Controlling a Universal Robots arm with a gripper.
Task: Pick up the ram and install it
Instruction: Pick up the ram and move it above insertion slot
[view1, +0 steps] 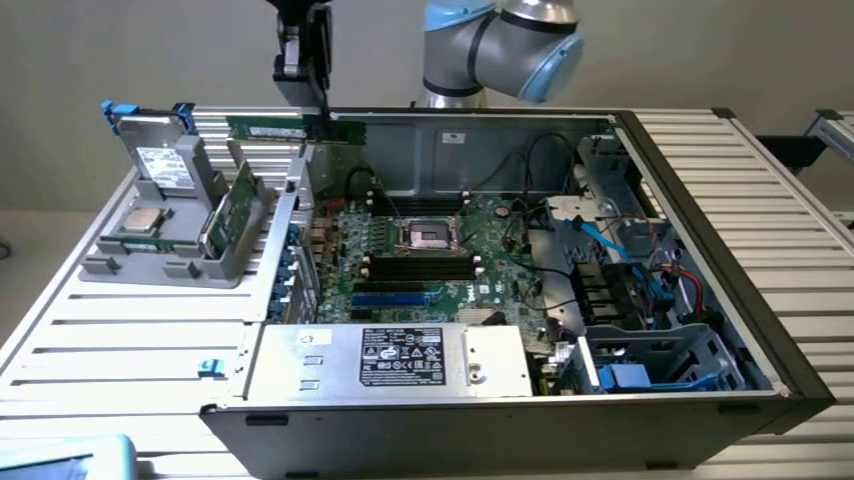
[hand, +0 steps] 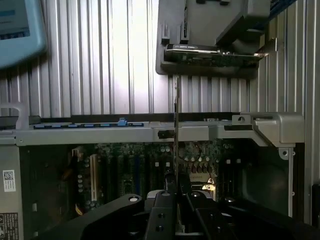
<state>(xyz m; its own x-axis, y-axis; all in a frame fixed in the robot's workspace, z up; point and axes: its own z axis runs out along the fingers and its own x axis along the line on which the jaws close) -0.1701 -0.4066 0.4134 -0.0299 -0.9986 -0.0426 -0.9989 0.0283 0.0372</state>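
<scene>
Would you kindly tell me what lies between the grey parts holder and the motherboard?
A strip of slatted table and the computer case's metal wall, seen plainly in the wrist view.

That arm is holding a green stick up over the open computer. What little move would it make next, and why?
Probably carry it across toward the black slots on the motherboard. The gripper is shut on the ram, which hangs level above the case's side wall, well off from those slots.
</scene>
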